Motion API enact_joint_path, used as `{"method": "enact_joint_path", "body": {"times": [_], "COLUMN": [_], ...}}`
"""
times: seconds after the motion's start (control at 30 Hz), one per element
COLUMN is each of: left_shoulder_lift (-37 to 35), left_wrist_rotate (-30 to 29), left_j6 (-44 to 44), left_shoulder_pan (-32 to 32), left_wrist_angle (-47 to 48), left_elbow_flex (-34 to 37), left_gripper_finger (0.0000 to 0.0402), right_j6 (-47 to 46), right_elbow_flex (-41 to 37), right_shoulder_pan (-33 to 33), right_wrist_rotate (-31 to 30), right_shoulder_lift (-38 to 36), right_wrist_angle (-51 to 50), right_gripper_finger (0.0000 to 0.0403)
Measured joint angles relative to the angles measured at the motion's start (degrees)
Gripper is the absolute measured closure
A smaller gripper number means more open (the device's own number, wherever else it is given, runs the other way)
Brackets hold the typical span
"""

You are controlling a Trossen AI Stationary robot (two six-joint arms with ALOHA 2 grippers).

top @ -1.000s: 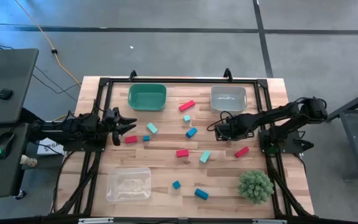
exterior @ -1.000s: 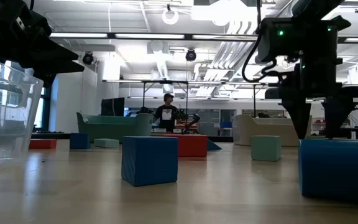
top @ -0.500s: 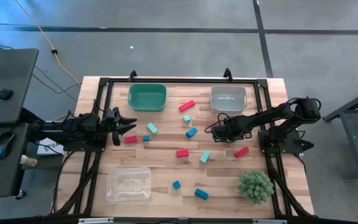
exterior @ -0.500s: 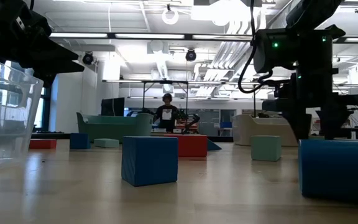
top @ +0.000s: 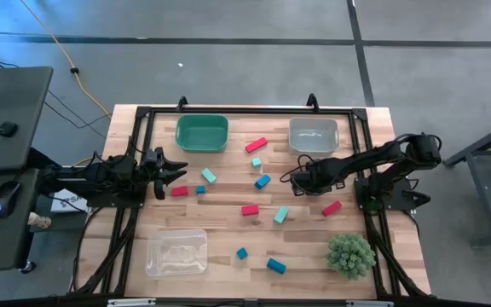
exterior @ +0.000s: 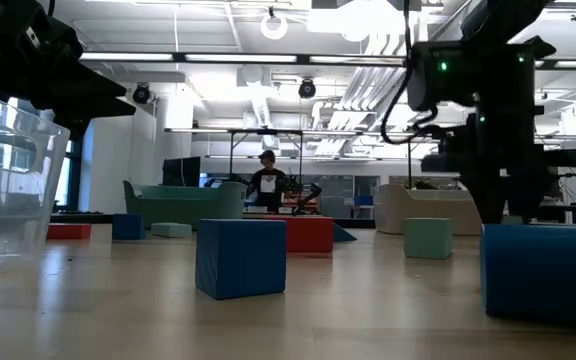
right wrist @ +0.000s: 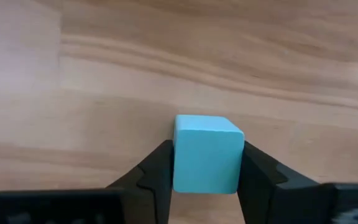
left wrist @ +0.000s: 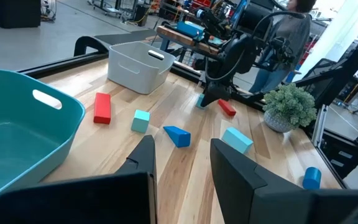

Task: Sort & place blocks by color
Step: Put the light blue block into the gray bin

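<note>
My right gripper (top: 295, 181) stands at the middle right of the table, shut on a light teal cube (right wrist: 207, 152). The arm hides the cube in the high view. It shows under the gripper in the left wrist view (left wrist: 201, 101). My left gripper (top: 177, 173) is open and empty at the table's left, near a red block (top: 179, 191). Other red, blue and light teal blocks lie flat on the wood, among them a blue one (top: 262, 181), a red one (top: 249, 210) and a teal one (top: 281, 215). My right gripper pinches the cube's two opposite sides (right wrist: 182, 162) between its two fingers (right wrist: 154, 177). The fingers come from above, pointing down, with the arm reaching in from the table's right. The cube stands upright and seems to rest on the table.
A green bin (top: 202, 132) and a grey bin (top: 314, 134) stand at the far edge. A clear bin (top: 177, 253) stands near front left, and a spiky green plant ball (top: 350, 254) near front right. A black frame (top: 228, 110) rims the table. A person stands far behind (exterior: 266, 180).
My right gripper has gone a little toward the table's left edge and down toward the table, and the gap between its fingers in the low view has closed.
</note>
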State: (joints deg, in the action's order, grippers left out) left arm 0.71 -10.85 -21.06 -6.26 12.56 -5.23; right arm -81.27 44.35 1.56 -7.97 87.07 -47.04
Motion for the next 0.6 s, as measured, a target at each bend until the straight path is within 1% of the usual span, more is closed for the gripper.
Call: {"method": "enact_joint_path", "body": {"times": [0.07,0.3,0.47,0.6], "left_shoulder_lift": [-0.01,0.00,0.00,0.00], "left_wrist_rotate": [-0.01,0.00,-0.02,-0.04], "left_j6": [0.00,-4.27,-6.46,-7.75], "left_shoulder_pan": [-0.02,-0.02,-0.02,-0.02], "left_wrist_angle": [0.02,0.00,0.00,0.00], "left_elbow_flex": [0.00,0.02,0.01,0.00], "left_gripper_finger": [0.0326,0.0326,0.0326,0.0326], "right_j6": [1.63,8.31,15.86,23.21], "right_elbow_flex": [1.48,8.19,14.29,19.35], "right_shoulder_pan": [-0.02,-0.17,-1.68,-4.18], "right_wrist_rotate": [-0.20,-4.59,-7.82,-10.11], "right_shoulder_lift": [-0.44,-0.53,-0.55,-0.55], "right_wrist_angle": [0.24,-0.11,-1.09,-2.52], "right_gripper_finger": [0.0285,0.0285,0.0285,0.0284]}}
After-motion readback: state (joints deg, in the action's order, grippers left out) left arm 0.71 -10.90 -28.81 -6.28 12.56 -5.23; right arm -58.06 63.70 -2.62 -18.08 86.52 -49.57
